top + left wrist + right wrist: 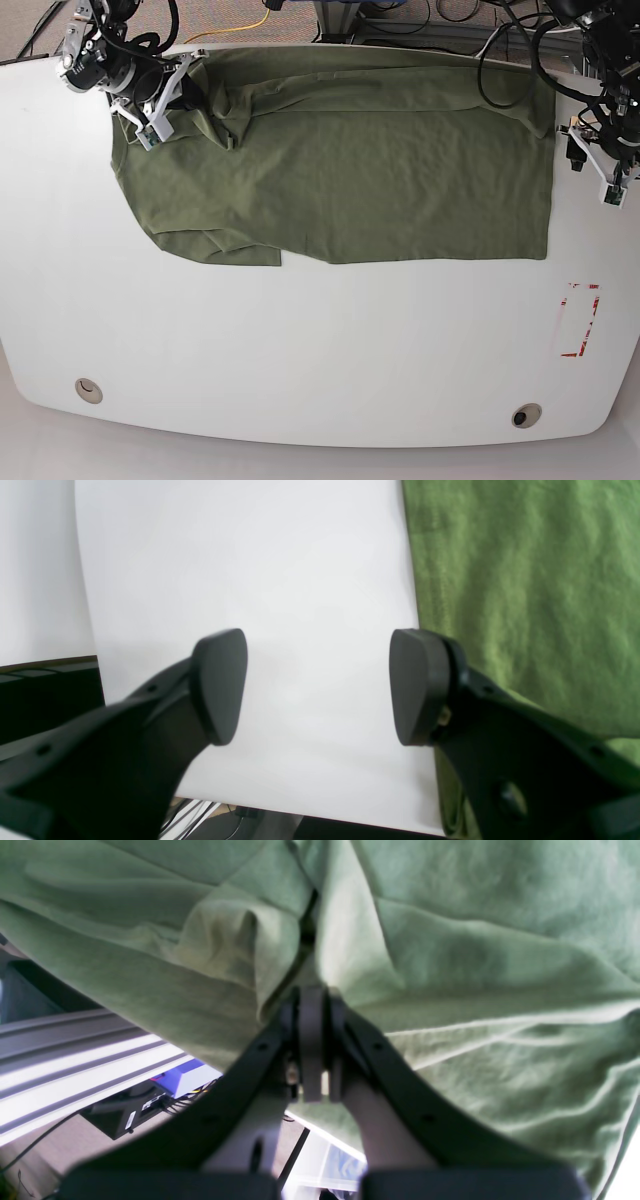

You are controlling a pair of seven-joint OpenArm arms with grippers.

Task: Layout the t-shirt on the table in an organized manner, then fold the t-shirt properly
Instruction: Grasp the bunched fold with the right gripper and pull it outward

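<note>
1. Base view: the t-shirt (380, 170) lies spread on the table (300, 340)'s far half.
2. Keep the right gripper (312, 1040) clamped on its bunched fabric; pull outward evenly.
3. Left gripper (317, 685) gapes wide beside the shirt's hem.

plain olive-green t-shirt (340, 170), white table (300, 340) with red tape outline (580, 320), black left tool (318, 687)
</note>
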